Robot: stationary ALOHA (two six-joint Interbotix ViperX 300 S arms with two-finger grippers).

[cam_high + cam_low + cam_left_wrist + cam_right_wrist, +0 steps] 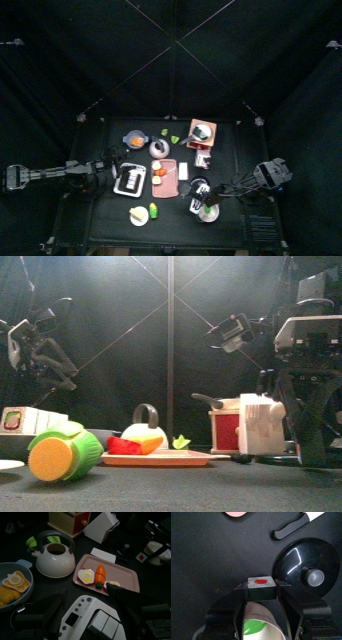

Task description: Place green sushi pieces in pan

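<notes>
My right gripper is shut on a small dark green sushi piece with a red centre, held above the table. Under it stands a white cup with green inside. The black round lid, with a knob on it, lies just beside the gripper; it also shows in the top view. Two bright green lumps lie at the back, next to the white kettle. My left gripper is open and empty above a white toy appliance.
A pink tray holds an egg, a carrot and other food. A blue bowl with yellow food stands by the kettle. A black-handled knife lies beyond the lid. A red and white box stands at the back right.
</notes>
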